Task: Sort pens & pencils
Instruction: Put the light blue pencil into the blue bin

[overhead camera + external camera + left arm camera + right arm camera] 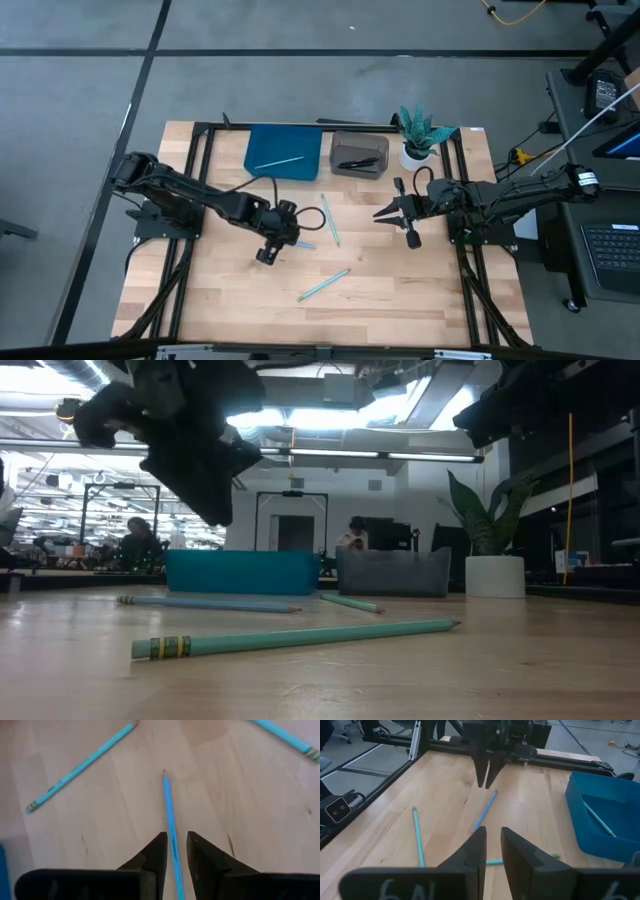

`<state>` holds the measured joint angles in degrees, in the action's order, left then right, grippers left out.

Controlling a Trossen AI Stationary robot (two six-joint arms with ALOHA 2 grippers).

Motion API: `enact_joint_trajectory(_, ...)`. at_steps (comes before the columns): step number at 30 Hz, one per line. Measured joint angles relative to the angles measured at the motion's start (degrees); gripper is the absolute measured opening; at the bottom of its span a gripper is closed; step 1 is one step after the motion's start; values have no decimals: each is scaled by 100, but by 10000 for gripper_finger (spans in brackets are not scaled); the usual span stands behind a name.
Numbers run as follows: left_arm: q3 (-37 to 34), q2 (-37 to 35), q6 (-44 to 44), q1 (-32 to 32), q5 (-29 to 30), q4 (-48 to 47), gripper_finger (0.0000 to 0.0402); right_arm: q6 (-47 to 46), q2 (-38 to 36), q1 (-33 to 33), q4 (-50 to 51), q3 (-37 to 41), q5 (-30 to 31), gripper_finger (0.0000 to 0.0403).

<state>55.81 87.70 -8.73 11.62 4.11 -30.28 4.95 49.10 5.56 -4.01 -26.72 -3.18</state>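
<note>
Thin painted wood: the pencil (169,815) under your left gripper (175,851), jaws slightly spread astride it, is light, stiff and rolls easily. Pinch mid-shaft; its tip points to twelve o'clock. The right gripper (393,212) waits narrowly parted near the plant (420,133).

We are in an open-plan lab or office: behind the wooden worktop (560,670), mid-frame in the low view, people (353,535) sit at desks under ceiling strip lights, and a keyboard (612,250) sits at the overhead view's right edge.

Grey floor (80,100), ceiling strip lights (330,455), desks behind
</note>
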Motion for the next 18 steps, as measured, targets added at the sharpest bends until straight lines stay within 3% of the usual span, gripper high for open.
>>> enact_joint_trajectory(18,0,1205,418,-35,136,-138,66,0,0,0,-7,0,-2,60)
